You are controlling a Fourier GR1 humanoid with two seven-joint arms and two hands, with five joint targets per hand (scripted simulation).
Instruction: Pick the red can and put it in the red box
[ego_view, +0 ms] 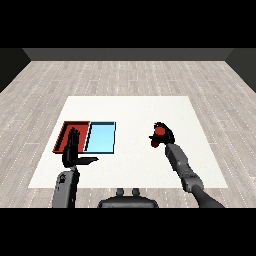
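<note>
I see my right hand (164, 134) curled round the red can (158, 133) over the right half of the white tabletop (135, 107), well apart from both trays. The fingers hide much of the can, so I cannot tell if it touches the surface. My left hand (73, 150) stands open, fingers straight, thumb out, covering the near part of the red tray (65, 131) beside the light blue tray (101, 137).
</note>
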